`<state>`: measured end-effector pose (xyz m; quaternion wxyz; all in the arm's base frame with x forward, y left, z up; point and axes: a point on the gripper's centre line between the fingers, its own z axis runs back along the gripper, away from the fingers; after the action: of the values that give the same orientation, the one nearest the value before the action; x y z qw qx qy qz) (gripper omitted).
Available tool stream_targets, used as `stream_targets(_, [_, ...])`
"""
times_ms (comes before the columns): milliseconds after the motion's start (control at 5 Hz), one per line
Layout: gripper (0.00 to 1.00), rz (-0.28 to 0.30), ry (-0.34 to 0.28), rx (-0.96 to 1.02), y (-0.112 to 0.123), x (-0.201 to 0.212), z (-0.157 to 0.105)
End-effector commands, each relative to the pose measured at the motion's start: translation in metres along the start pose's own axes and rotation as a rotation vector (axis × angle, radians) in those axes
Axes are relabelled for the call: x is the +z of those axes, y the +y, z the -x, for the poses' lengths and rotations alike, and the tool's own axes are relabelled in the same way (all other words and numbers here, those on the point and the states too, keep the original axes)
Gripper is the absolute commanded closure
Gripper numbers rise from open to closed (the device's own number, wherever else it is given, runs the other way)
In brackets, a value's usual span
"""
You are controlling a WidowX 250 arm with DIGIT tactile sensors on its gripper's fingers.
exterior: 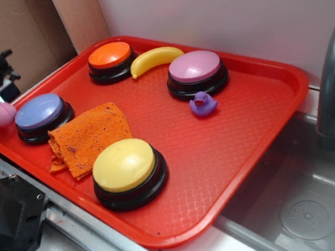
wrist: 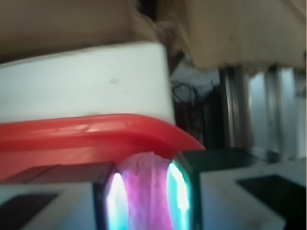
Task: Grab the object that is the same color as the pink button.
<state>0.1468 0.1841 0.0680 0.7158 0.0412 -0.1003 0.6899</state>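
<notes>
Hand (wrist: pixel 144 196) clamps pink ball (wrist: pixel 145 191) at tray (wrist: pixel 86 139) edge.

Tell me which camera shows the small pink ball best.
The wrist view: the pink ball fills the gap between the gripper fingers, close up though blurred, in front of the red tray rim. The exterior view shows the ball only small, at the tray's far left edge beside the blue-lavender button.

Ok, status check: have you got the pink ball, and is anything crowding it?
Gripper shut on pink ball, at the tray's left corner. Blue-lavender button beside it, apart. Pink button far side. Nothing blocking.
</notes>
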Motion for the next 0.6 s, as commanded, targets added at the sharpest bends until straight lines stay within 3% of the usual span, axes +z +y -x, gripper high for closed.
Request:
stream_targets(0, [1.0, 0.008, -0.05, -0.388, -0.034, 0.087, 0.017])
stream_targets(200, [1.0, 0.054, 0.009, -0.631, -0.066, 0.115, 0.056])
stream_targets(400, [1.0, 0.126, 0.029, -0.798, -0.077, 0.129, 0.08])
